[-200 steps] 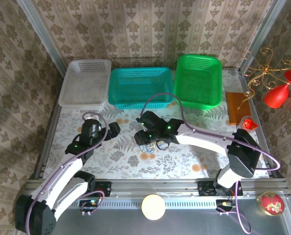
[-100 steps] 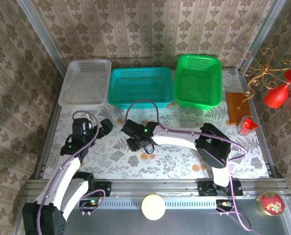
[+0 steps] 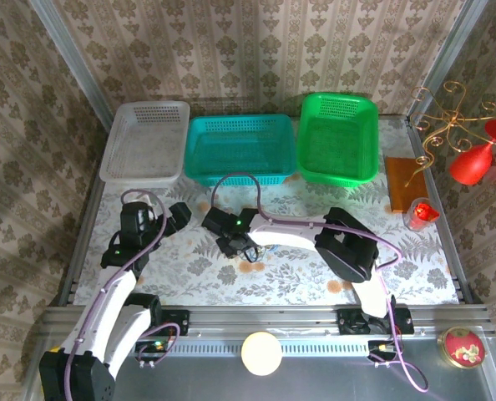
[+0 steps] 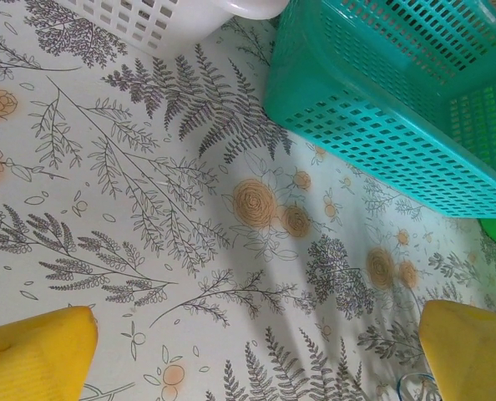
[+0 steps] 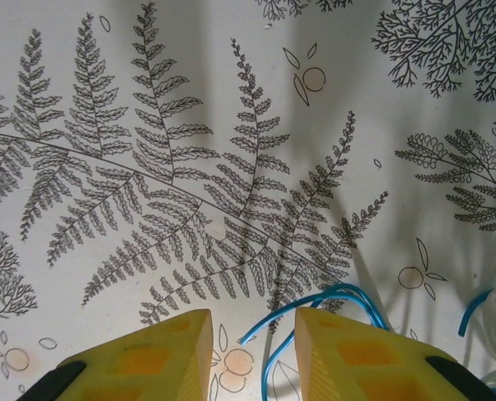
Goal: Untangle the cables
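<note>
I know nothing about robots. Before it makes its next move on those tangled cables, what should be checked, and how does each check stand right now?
1. Right pincer open: ok, its fingers stand apart.
2. Blue cable inside its gap: ok, a strand runs between the fingers, unclamped.
3. Left pincer open and free: ok, wide apart over bare tablecloth.
4. Left pincer at the cables: not ok, just a bit of cable loop shows beside one finger.
5. Which cable crosses which: cannot tell, the tangle sits mostly under the right pincer in the top view.
6. Teal basket apart from the tangle: ok.
</note>
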{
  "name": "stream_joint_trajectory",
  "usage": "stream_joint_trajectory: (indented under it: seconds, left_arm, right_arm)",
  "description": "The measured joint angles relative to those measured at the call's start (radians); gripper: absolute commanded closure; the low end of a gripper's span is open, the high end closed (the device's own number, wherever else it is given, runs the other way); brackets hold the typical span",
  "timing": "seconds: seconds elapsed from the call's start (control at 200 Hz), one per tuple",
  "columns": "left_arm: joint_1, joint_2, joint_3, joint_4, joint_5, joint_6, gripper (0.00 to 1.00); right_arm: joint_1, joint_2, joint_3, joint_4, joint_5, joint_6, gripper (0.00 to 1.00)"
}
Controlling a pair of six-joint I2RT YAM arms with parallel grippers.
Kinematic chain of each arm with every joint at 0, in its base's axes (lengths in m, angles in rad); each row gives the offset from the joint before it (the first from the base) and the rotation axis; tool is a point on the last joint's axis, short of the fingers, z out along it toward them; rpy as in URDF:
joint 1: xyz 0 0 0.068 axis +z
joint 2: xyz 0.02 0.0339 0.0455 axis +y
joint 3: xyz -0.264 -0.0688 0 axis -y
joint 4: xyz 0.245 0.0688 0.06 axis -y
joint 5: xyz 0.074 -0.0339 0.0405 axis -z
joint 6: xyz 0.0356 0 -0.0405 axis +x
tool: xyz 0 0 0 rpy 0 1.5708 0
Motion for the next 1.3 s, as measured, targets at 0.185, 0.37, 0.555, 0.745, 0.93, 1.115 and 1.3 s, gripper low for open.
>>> stream_joint_trajectory:
  seconds: [0.185, 0.37, 0.555, 0.745, 0.93, 1.115, 1.3]
  left_arm:
    - [0.0, 0.0, 0.0, 0.0, 0.005, 0.0, 0.0]
    - [0.001, 0.0, 0.0, 0.0, 0.008, 0.0, 0.0]
    - [0.002, 0.0, 0.0, 0.0, 0.009, 0.0, 0.0]
    - [0.002, 0.0, 0.0, 0.0, 0.012, 0.0, 0.0]
    - [0.002, -0.005, 0.0, 0.0, 0.016, 0.0, 0.0]
    - [0.002, -0.005, 0.0, -0.002, 0.016, 0.0, 0.0]
    - [0.002, -0.005, 0.0, -0.009, 0.023, 0.0, 0.0]
  right_arm:
    - [0.0, 0.03, 0.023, -0.001, 0.015, 0.0, 0.65]
    - [0.0, 0.059, 0.032, -0.002, 0.032, -0.001, 0.68]
    - [0.0, 0.062, 0.032, -0.002, 0.039, -0.011, 0.75]
    - [0.0, 0.062, 0.032, 0.0, 0.042, -0.015, 0.96]
    - [0.0, 0.059, 0.03, 0.001, 0.045, -0.023, 1.0]
    - [-0.005, -0.011, -0.002, 0.002, 0.045, -0.024, 1.0]
    - [-0.018, -0.146, -0.032, 0.015, 0.045, -0.023, 1.0]
